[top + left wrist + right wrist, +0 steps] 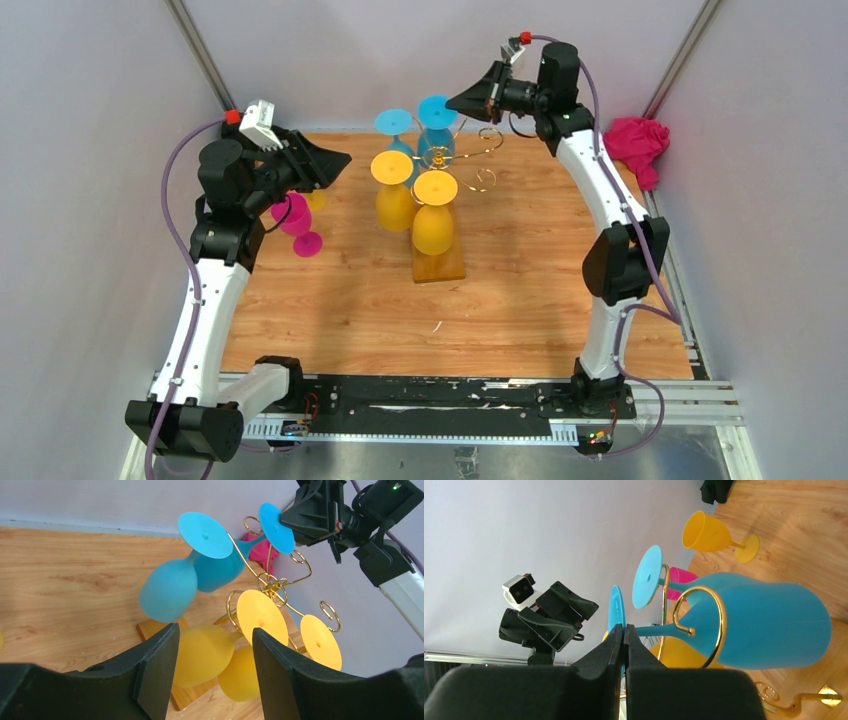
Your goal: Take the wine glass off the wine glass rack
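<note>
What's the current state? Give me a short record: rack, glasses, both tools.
rack: thin gold wire wine glass rack on a wooden base
hanging: two frosted blue wine glasses, two frosted yellow wine glasses
right tool: shut on the foot of the rear blue wine glass
left tool: open, empty, facing the rack
off rack: pink wine glass and loose yellow wine glass on the wood-grain table

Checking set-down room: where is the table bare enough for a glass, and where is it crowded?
Bare: the table's near half, from the arm bases to the wine glass rack; also between rack and right arm. Crowded: the rack's hanging glasses, and the pink glass by the left gripper.
</note>
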Available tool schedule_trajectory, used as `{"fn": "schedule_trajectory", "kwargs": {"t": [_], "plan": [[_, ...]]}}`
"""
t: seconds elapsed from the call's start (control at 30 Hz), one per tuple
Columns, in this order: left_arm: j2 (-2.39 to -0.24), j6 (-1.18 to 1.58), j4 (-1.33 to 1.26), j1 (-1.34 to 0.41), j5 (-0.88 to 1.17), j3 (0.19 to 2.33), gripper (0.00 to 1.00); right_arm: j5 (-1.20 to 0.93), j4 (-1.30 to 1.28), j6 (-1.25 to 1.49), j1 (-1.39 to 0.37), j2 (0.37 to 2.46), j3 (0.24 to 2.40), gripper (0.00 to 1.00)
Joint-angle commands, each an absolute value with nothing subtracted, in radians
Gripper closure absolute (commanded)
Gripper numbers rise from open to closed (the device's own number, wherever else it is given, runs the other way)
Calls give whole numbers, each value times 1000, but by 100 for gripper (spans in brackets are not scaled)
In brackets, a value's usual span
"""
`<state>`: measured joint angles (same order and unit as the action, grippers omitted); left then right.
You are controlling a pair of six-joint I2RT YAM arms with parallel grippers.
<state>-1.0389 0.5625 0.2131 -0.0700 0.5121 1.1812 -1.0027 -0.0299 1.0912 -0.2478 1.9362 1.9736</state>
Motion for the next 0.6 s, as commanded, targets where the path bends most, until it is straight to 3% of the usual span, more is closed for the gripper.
{"fn": "schedule_trajectory", "kwargs": {"t": [0.0,0.43,0.57], "plan": [[-1039,546,215,-77,521,1172,40,-1007,-93,1075,-260,2004,2112,100],[-1038,520,250,-78,517,1187,40,-946,-82,1184,-187,2234,2405,100],[-1040,520,250,-77,512,1185,40,-960,18,1246,-103,2203,2319,100]]}}
